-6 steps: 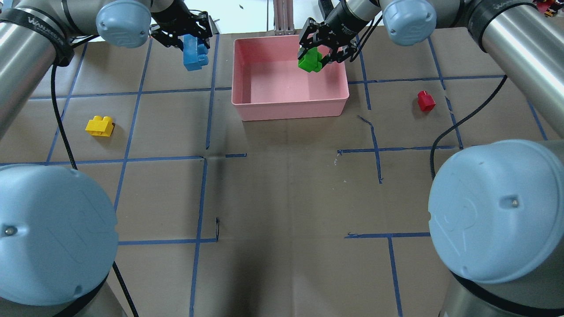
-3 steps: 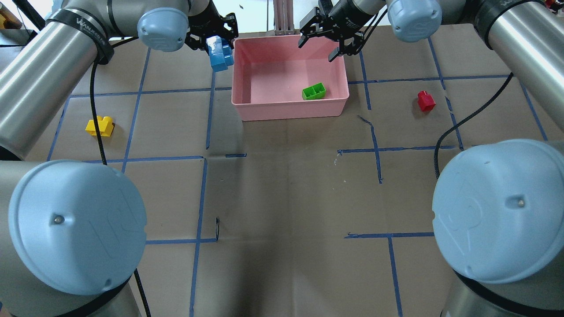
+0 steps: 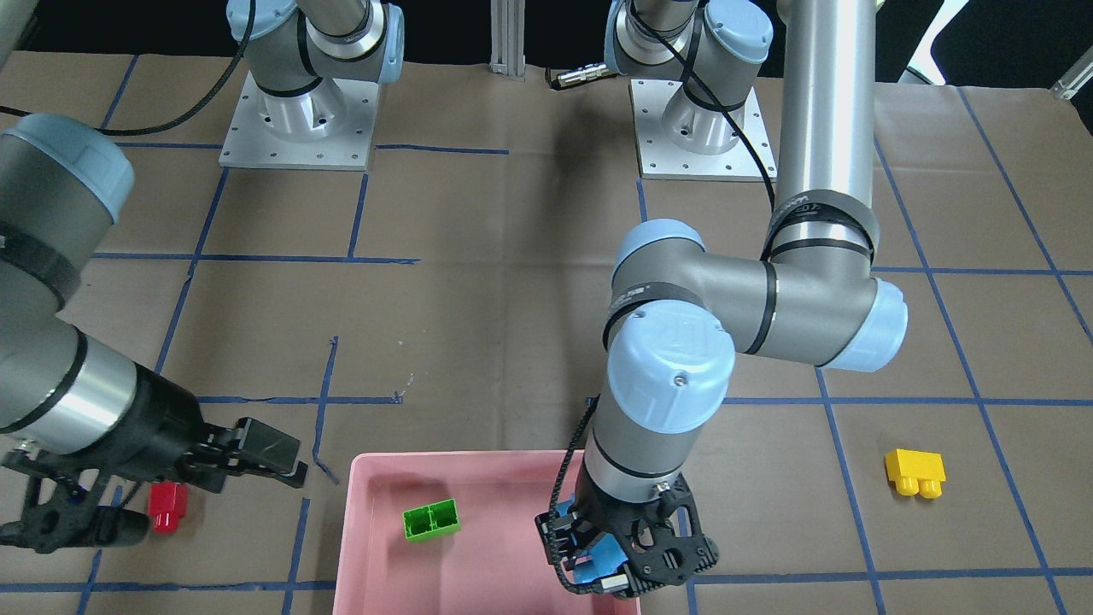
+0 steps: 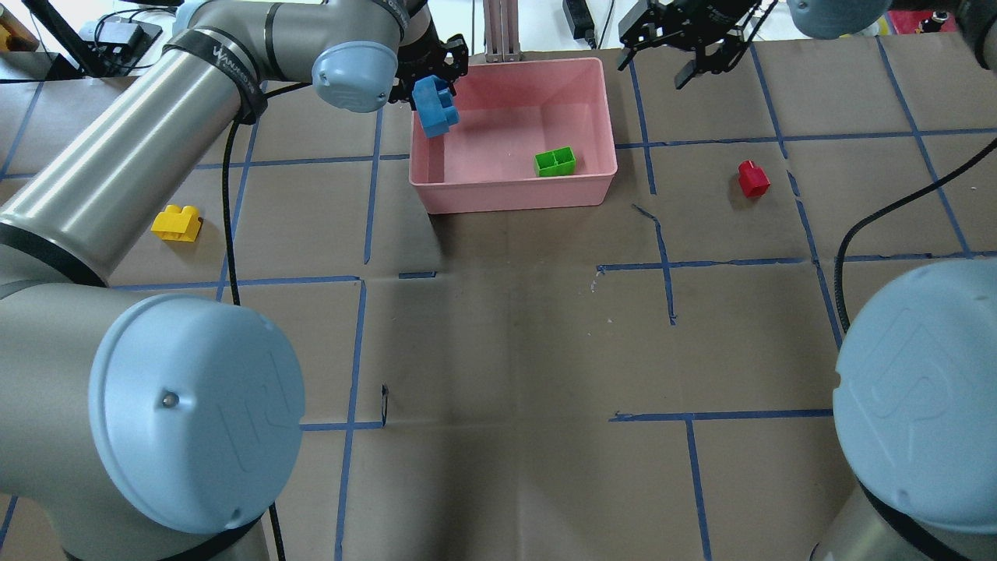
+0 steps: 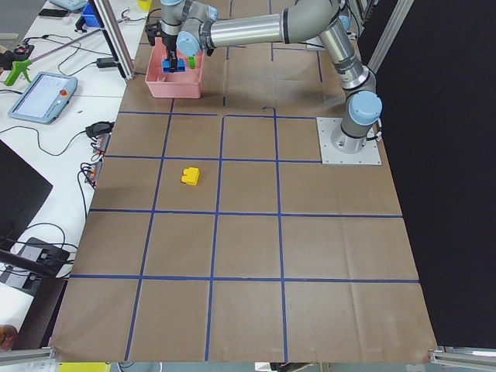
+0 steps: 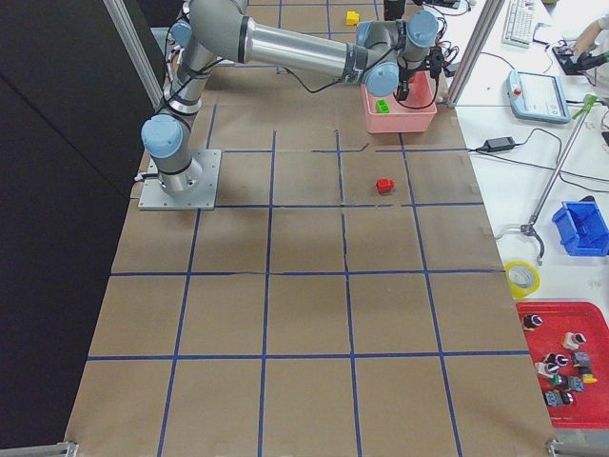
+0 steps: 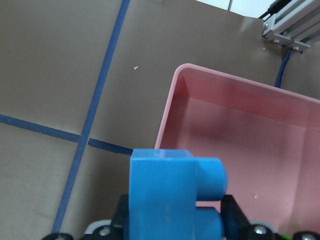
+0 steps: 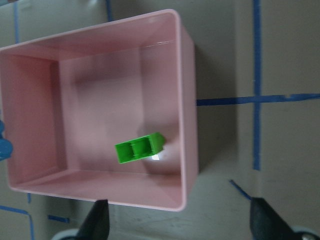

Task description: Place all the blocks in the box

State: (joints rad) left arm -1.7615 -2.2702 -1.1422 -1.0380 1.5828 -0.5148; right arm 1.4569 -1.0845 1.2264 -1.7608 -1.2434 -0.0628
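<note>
**Blue block held over the pink box, green block already inside**

Seen from above and behind the robot, a brown paper-covered table (image 4: 498, 335) is marked with blue tape lines. Far left, the yellow block (image 4: 177, 224) sits on the table, well to the left of the left jaws and nearer the robot. The left jaws are closed on the blue block (image 4: 435, 107) and hold it in the air over the left edge of the box (image 4: 506, 196), near its far corner. The box is a shallow pink tray that extends to the right of those jaws. The green block (image 4: 554, 162) lies on the box floor near the front right corner. It is to the right of the left jaws, and left of the right jaws and nearer the robot than them. The right jaws are spread open and hold nothing, above the table just past the box's far right corner. The red block (image 4: 753, 178) stands on the table, right of the right jaws and nearer the robot, well apart from the box.
</note>
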